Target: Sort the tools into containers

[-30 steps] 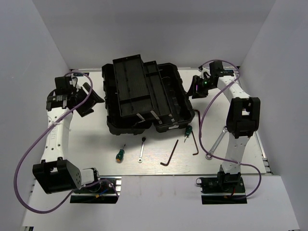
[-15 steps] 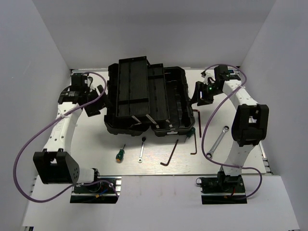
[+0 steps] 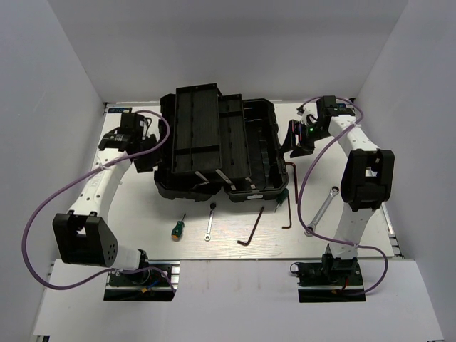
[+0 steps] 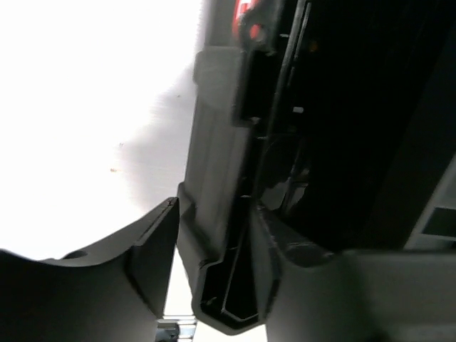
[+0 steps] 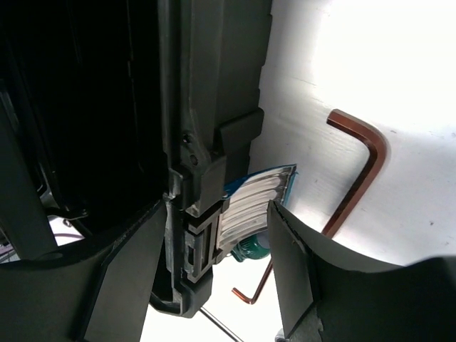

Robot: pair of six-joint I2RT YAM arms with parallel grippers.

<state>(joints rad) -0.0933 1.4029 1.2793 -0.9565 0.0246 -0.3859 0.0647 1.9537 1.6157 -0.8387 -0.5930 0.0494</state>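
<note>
Elbows bent, left tool and right tool straddle toolbox walls.

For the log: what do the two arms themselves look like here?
The left arm and right arm match: white links, boxy black joint housings, black base plates, one looping purple cable each. The fingers are broad dark wedges. A green light glows at the right wrist.

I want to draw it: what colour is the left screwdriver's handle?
The screwdriver handle is green; the top external view shows it best.
</note>
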